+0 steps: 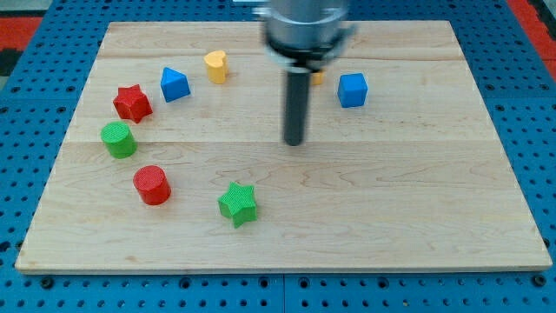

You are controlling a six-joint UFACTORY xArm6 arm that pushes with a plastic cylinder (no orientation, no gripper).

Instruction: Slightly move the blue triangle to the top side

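green star (237, 204): closest to the view's bottom, a bit left of the middle. not in my way.
red round block (152, 184): left of the green star, well apart from it.
green round block (117, 139): up and left of the red round one, near the board's left edge.
my tip (294, 142): it sits on the wooden board (417, 217) near the middle, touching no block. there is no claw here, just a dark rod, so nothing opens or shuts.
red star (132, 103): just above the green round block.
blue triangle (175, 84): the one to move. it sits at the upper left, between the red star and the yellow block (215, 66), well apart from my tip.
blue cube (352, 89): on the right, far from the job.
orange block (318, 76): mostly hidden behind the rod, so i cannot tell its shape.
how to do it well: i think my tip should go left and stop right under the blue triangle, in line with its middle. then one short, slow push toward the view's top. stay off the red star, and stop early so it does not bump the yellow block.
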